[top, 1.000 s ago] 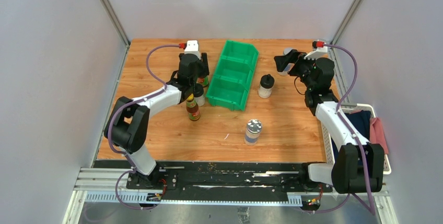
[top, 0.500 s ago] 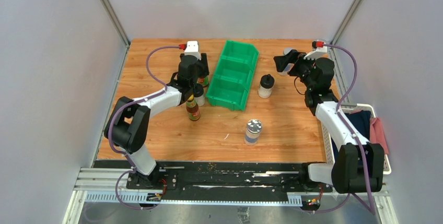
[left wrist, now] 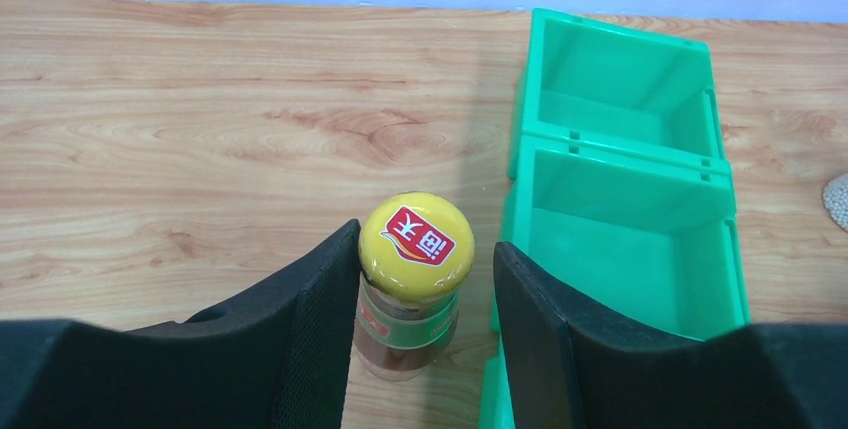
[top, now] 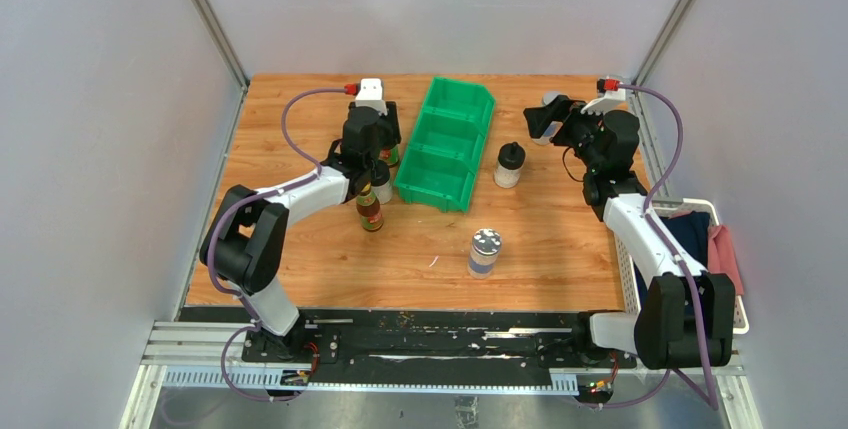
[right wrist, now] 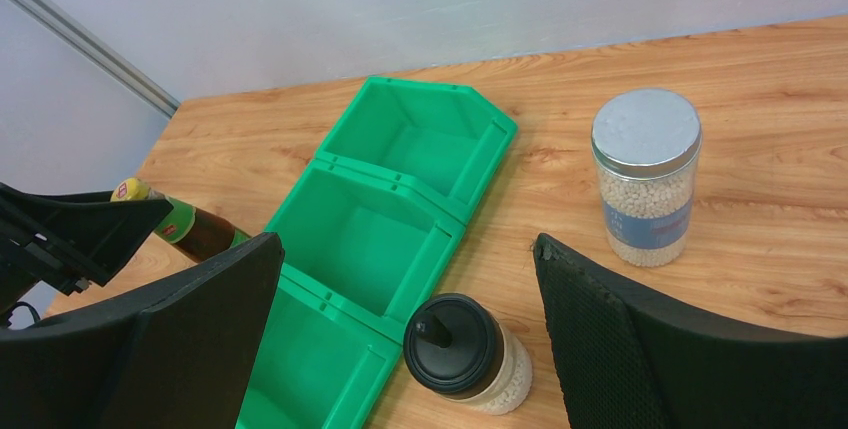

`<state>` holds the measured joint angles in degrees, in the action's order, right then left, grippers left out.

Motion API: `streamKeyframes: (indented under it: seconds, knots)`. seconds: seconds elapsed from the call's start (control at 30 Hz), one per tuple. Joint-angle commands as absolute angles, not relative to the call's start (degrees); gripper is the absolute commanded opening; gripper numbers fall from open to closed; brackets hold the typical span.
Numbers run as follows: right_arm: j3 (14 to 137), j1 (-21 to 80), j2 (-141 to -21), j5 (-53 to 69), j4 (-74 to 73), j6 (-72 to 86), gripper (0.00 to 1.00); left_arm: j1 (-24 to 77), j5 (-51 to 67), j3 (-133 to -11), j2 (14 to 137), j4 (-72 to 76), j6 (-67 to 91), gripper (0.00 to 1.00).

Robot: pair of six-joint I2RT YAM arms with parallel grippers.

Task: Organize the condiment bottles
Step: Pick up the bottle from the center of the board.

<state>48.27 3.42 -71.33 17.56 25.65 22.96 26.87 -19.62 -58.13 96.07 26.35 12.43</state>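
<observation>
A slim brown sauce bottle with a yellow cap (left wrist: 417, 244) stands beside the green bin (left wrist: 620, 209). My left gripper (left wrist: 425, 249) is open astride it; the left finger touches the cap and the right finger stands apart. In the top view this gripper (top: 383, 149) hovers over that bottle (top: 391, 158). A second brown bottle (top: 370, 207) stands nearer. A shaker partly hidden under the left arm (top: 381, 181) stands between them. My right gripper (right wrist: 407, 247) is open and empty above a black-capped shaker (right wrist: 466, 349). One silver-lidded jar (right wrist: 646, 189) stands past it, another (top: 484, 252) at the near middle.
The green three-compartment bin (top: 445, 144) lies along the table's middle, its compartments bare. A white basket (top: 700, 214) with cloths sits off the right edge. The black-capped shaker (top: 509, 164) stands just right of the bin.
My left gripper has shifted very slightly to the right over the brown bottle. The right arm and the bottles have not moved.
</observation>
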Motion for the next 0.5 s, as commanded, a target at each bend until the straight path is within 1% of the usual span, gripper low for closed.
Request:
streamKeyframes:
  seconds: [0.0, 0.13, 0.27, 0.3, 0.37, 0.47]
  knots:
    - [49.66, 2.59, -71.41, 18.20, 26.19, 23.43, 1.00, 27.33, -19.59, -57.06, 95.42, 29.20, 11.79, 0.53]
    - [49.57, 2.64, -71.51, 18.17, 26.19, 23.49, 1.00, 27.42, -19.47, -57.13, 95.79, 29.23, 11.91, 0.46]
    - [49.49, 2.57, -71.43, 18.15, 26.19, 23.51, 1.00, 27.42, -19.10, -57.23, 96.43, 29.27, 12.13, 0.44]
    - [49.48, 2.61, -71.45, 18.11, 26.19, 23.51, 1.00, 27.42, -18.85, -57.38, 96.63, 29.26, 12.13, 0.42]
    - [49.48, 2.61, -71.43, 18.07, 26.17, 23.52, 1.00, 27.42, -18.64, -57.47, 96.85, 29.26, 12.13, 0.37]
    - [49.41, 2.63, -71.57, 18.17, 26.19, 23.63, 1.00, 27.45, -18.57, -57.77, 97.21, 29.27, 12.21, 0.22]
